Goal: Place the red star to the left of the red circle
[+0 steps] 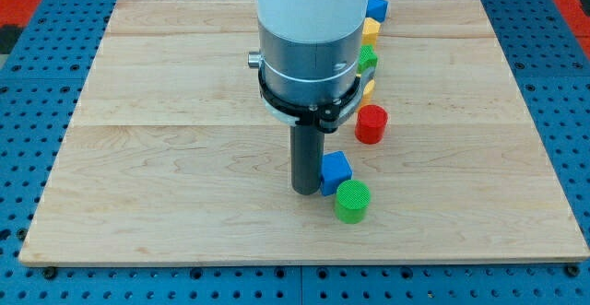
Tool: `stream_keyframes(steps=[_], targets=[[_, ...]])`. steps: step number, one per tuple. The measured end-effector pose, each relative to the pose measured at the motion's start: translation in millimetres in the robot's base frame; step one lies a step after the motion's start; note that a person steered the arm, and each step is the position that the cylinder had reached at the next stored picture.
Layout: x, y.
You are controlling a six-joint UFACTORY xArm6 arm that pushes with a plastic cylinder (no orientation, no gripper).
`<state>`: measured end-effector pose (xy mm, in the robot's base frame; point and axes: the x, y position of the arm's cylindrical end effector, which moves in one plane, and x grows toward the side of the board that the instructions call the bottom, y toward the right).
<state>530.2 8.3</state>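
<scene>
The red circle (371, 123) is a red cylinder standing right of the board's middle. The red star does not show in this view; the arm's wide body may be hiding it. My tip (305, 191) rests on the board just left of a blue cube (336, 171), touching or nearly touching it. The tip is below and to the left of the red circle. A green cylinder (351, 201) stands right below the blue cube.
A column of blocks runs up the view's right of the arm: a yellow block (369, 89), a green block (367, 60), another yellow block (370, 31) and a blue block (376, 9). The wooden board (166, 158) lies on a blue pegboard.
</scene>
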Motion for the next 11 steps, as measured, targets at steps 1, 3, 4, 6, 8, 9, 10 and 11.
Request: stream_keyframes(steps=[1, 3, 4, 6, 8, 9, 10, 11], targets=[[-2.4, 17.0], [-4.3, 46.9], [-16.4, 53.0], [-30.2, -70.1], [-96.7, -111.0], [-130.2, -118.1], [-169.8, -104.0], [-194.6, -92.1]])
